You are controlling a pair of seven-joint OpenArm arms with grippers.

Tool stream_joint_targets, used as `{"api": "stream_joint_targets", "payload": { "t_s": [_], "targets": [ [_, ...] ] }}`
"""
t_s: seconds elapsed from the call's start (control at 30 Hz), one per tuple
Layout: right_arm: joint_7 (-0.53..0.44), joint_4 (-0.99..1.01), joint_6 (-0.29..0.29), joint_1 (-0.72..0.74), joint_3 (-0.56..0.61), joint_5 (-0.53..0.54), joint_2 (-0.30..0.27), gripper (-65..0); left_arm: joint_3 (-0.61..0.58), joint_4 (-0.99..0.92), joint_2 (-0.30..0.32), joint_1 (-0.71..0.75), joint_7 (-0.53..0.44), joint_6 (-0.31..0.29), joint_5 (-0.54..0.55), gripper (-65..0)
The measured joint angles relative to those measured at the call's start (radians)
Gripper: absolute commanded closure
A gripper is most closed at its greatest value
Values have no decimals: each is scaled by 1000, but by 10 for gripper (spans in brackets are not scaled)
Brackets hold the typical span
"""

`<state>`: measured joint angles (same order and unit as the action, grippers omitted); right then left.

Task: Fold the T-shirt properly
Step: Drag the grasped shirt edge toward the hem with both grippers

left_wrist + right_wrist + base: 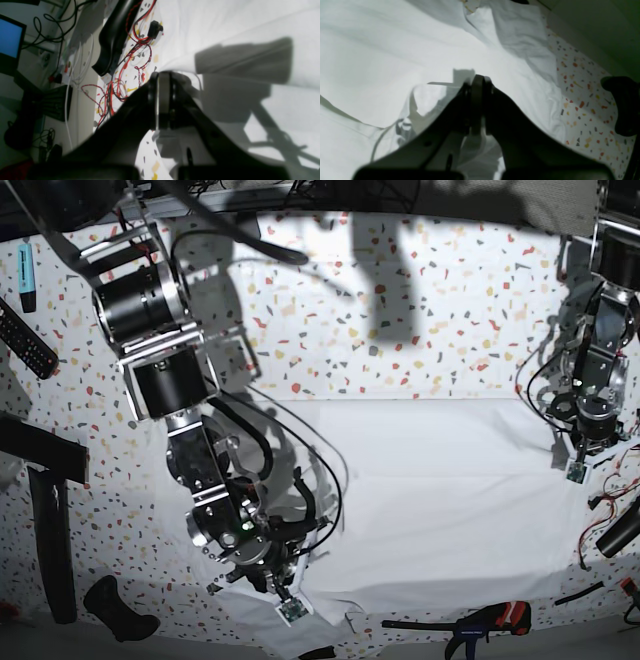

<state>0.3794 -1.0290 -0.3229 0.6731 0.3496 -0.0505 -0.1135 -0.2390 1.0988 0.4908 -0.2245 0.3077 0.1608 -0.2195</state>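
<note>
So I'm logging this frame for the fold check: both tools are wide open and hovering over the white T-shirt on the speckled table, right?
Not quite. Both tools are shut, not wide open: the left tool in the left wrist view and the right tool in the right wrist view each show jaws pressed together. The rest stands: they are over the white T-shirt on the speckled table.

The right arm [215, 500] is hiding the T-shirt's [440, 500] left part; the right gripper [478, 82] is blocking the cloth pinched beneath it, blurring close up.
</note>
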Motion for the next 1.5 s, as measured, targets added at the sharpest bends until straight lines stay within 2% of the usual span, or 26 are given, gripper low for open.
{"api": "stream_joint_targets", "payload": {
  "t_s": [0.13,0.27,0.37,0.6,0.73,0.83,0.87,0.97,1.03,1.17,1.27,1.33,1.4,1.5],
  "targets": [
    [-6,0,0,0,0,0,2,0,2,-101,-2,-47,-13,1,0,0],
    [-16,0,1,0,0,0,2,0,3,-157,2,-61,-20,-27,0,0],
    [-35,3,5,0,0,-59,2,0,3,-157,-1,-64,-28,-30,0,0],
    [-39,36,129,0,0,-79,1,0,3,-156,-1,-69,-31,-31,0,0],
    [-39,38,204,0,0,-128,2,0,3,-156,0,-69,-31,-30,0,0],
    [-39,38,207,3,-1,-127,2,0,3,-156,-1,-69,-31,-30,0,0],
    [-51,38,207,3,0,-127,3,-11,3,-156,-1,-69,-31,-30,0,0],
    [-117,39,207,3,0,-167,2,-207,3,-156,0,-69,-31,-30,0,0],
    [-150,38,207,6,0,-233,3,-288,3,-156,0,-69,-31,-30,0,0],
    [-146,39,207,14,-8,-256,2,-302,3,-156,0,-69,-31,-30,0,0],
    [-126,38,208,20,-15,-120,2,-302,3,-156,-1,-69,-26,-30,0,0],
    [-15,38,206,23,-15,-24,3,-302,3,-149,0,-69,11,-30,22,0],
    [49,38,207,13,-15,2,3,-302,3,-129,3,-66,18,-30,63,0],
    [45,38,207,-13,-15,1,0,-302,3,-60,11,-66,37,-31,114,0]
  ]
}}
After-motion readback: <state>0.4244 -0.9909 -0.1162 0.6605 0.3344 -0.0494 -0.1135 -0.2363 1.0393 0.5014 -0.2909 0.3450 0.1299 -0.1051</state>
